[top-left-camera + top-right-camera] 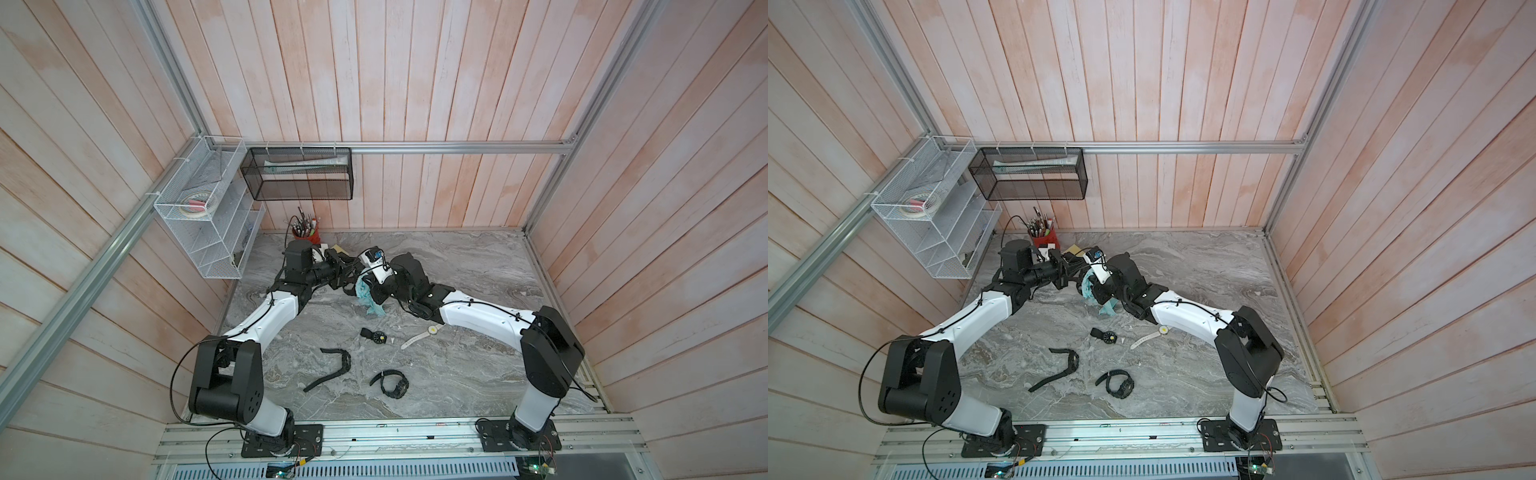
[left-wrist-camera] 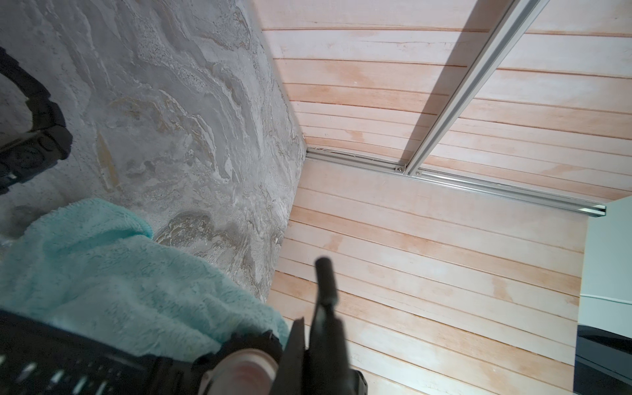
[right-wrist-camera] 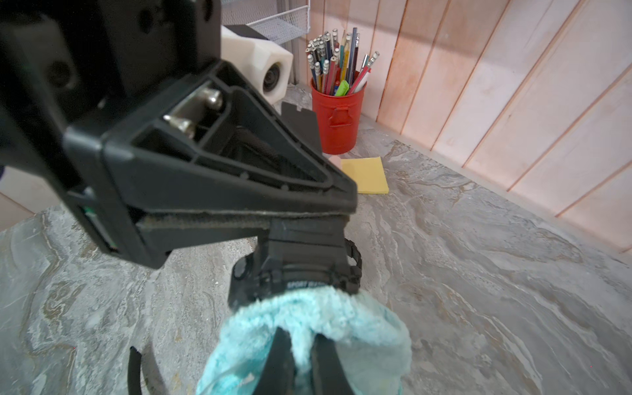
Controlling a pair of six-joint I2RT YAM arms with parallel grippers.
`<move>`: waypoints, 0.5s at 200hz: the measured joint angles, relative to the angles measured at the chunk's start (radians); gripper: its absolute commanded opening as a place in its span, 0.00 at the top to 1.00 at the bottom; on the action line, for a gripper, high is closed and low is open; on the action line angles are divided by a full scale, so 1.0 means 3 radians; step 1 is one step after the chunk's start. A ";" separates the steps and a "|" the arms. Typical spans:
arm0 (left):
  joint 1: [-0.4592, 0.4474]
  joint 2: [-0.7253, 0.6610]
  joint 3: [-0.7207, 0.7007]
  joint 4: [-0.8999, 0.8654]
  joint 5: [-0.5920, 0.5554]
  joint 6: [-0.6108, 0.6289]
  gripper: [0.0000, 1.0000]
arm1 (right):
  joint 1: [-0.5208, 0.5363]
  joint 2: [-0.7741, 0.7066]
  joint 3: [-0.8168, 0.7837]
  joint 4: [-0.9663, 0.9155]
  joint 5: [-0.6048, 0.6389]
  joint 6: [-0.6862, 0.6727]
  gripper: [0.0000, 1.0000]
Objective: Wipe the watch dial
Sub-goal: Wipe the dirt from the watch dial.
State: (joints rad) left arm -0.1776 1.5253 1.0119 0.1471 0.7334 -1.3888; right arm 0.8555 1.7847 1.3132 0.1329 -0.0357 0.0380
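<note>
Near the red cup [image 3: 337, 113], the left claw [image 3: 338, 219] clenches the watch [image 3: 294, 273]; the right claw [image 3: 302, 345] pinches the cloth [image 3: 359, 328]. Hard rubbing could twist the watch free.

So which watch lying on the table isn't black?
The white watch, with its pale strap stretched out flat. The other three watches lying on the table are all black.

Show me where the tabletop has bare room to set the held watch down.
Free: the far right stretch of the tabletop, between the right arm, back wall and right wall. Crowded: the near middle, strewn with four loose watches, and the far left corner by the red pencil cup.
</note>
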 measured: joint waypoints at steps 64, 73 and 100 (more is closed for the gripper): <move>0.0000 0.0000 0.0000 -0.0025 0.0006 -0.0005 1.00 | -0.0010 -0.0023 -0.0060 -0.0009 0.0348 0.0163 1.00; 0.0000 -0.0006 0.0000 -0.0056 0.0080 -0.0017 1.00 | -0.0046 -0.0072 -0.0148 0.0039 0.0399 0.0212 1.00; 0.0004 -0.0024 0.0000 -0.0103 0.0252 -0.0039 1.00 | -0.0259 -0.0196 -0.0350 0.0121 0.0502 0.0367 1.00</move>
State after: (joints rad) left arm -0.1764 1.5181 1.0119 0.1162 0.8089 -1.4006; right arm 0.7776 1.7260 1.2083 0.1692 0.1150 0.1482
